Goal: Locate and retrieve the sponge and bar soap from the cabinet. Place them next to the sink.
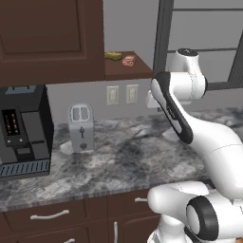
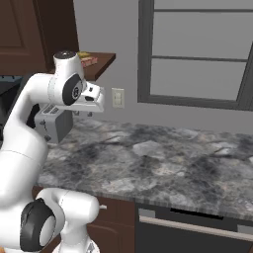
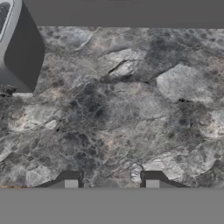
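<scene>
**Colours and patterns in front of you**

You see a dark reddish-brown cabinet (image 1: pixel 47 38) with a shelf board of the same wood. On it sit the dull yellow-olive sponge (image 1: pixel 113 56) and the pinkish-red bar soap (image 1: pixel 128 60) with paler patches. Below, your counter (image 1: pixel 128 156) is dark mottled stone, grey with pale veins. The toaster (image 1: pixel 81 127) is silver-grey, the coffee machine (image 1: pixel 23 133) black, the 2 wall outlets (image 1: pixel 122 94) cream, the window frame (image 2: pixel 197 54) dark grey, the wall plain grey.

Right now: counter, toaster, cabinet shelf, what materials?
Counter: looks like polished stone, mottled grey with dark veins. Toaster: probably brushed metal, plain pale grey faces. Cabinet shelf: reddish-brown, likely wood, with a recessed panel door; grain too faint to confirm.
</scene>
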